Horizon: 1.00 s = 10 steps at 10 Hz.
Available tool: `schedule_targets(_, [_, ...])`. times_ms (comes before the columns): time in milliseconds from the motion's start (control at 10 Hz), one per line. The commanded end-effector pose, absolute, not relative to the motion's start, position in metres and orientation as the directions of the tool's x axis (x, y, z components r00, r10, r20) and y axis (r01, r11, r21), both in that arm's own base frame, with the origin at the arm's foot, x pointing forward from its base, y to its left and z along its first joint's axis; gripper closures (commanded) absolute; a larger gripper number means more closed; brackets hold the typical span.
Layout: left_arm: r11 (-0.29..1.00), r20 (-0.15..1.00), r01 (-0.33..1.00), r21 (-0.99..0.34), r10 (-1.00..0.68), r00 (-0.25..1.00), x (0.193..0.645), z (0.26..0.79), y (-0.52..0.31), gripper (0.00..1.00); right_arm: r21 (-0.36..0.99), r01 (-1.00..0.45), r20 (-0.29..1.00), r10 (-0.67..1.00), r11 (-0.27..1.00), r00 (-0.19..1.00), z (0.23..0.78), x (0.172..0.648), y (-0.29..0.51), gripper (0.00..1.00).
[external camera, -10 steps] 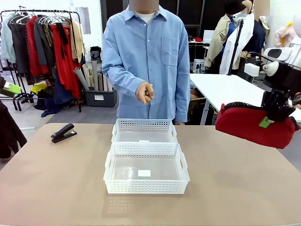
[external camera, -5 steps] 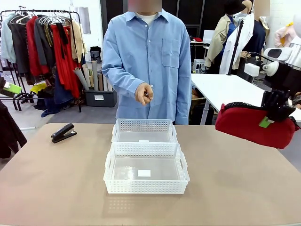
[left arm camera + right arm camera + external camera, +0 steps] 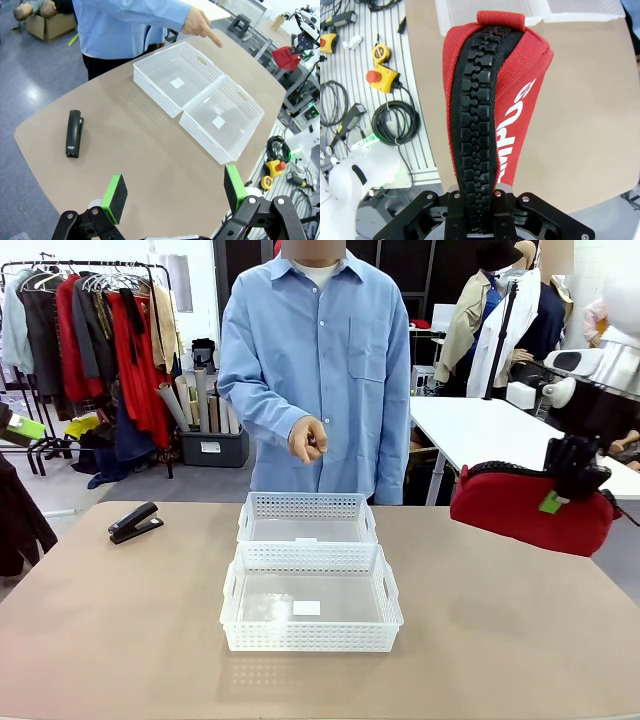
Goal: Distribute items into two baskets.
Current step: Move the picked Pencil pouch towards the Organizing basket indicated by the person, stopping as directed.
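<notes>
A red pouch (image 3: 520, 508) with a black zipper hangs in the air over the table's right edge, my right gripper (image 3: 563, 485) shut on its upper side. In the right wrist view the pouch (image 3: 490, 100) stands up from the closed jaws of that gripper (image 3: 479, 200). Two white baskets sit end to end mid-table, the far basket (image 3: 306, 506) toward the person and the near basket (image 3: 310, 635) toward me; both hold nothing. A black stapler (image 3: 135, 522) lies at the far left. High above the table, my left gripper (image 3: 174, 187) is open, well back from the stapler (image 3: 74, 133).
A person in a blue shirt stands at the far side, one hand (image 3: 307, 438) raised and pointing down over the far basket (image 3: 150, 82). A white table (image 3: 480, 430) stands behind at the right. Cables and a yellow stop button (image 3: 382, 80) lie beside the table.
My right gripper has carried the red pouch slightly left and down. The baskets, stapler and left gripper have stayed put.
</notes>
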<state>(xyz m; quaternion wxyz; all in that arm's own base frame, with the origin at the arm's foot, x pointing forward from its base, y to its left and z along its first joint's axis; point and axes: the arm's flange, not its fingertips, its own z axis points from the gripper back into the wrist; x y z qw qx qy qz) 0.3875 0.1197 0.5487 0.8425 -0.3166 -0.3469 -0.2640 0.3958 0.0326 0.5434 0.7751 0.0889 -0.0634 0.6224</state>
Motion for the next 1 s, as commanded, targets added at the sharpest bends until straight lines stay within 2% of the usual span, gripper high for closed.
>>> schedule_targets(0, [0.652, 0.761, 0.667, -0.36, -0.207, 0.614, 0.388, 0.55, 0.119, 0.0, 0.052, -0.968, 0.188, 0.95, 0.244, 0.25, 0.547, 0.427, 0.052, 1.0])
schedule_targets(600, [0.652, 0.761, 0.667, -0.36, -0.207, 0.614, 0.388, 0.55, 0.119, 0.0, 0.073, -0.977, 0.128, 0.969, 0.201, 0.209, 0.538, 0.483, 0.099, 1.0])
schedule_targets(900, [0.652, 0.761, 0.667, -0.36, -0.207, 0.614, 0.388, 0.55, 0.119, 0.0, 0.072, -0.958, 0.127, 0.95, 0.279, 0.286, 0.53, 0.502, 0.122, 1.0])
